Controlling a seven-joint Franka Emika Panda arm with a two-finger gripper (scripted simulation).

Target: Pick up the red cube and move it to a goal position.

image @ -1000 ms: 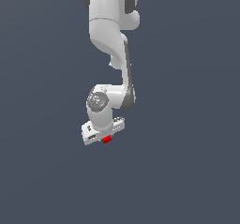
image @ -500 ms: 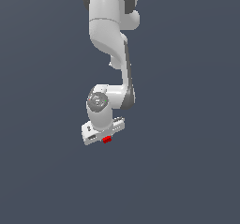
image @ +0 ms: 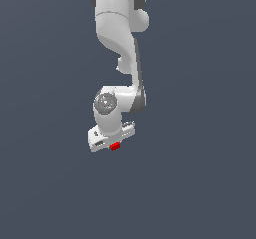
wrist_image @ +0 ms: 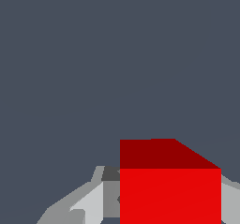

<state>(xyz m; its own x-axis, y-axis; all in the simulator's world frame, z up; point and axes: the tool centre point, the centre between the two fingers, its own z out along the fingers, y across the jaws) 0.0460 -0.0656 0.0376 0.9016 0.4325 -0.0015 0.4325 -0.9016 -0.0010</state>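
Bare simulated scene: flat slate-grey backdrop (no furnishings) everywhere.

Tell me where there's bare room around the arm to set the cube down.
Nearly everywhere: plain grey surface borders the arm on both of the exterior view's sides and below the hand. The wrist view shows only bare grey beyond the red cube. The one crowded spot is at the hand itself, where the cube sits between the fingers.

open space all around gripper, red cube between fingers
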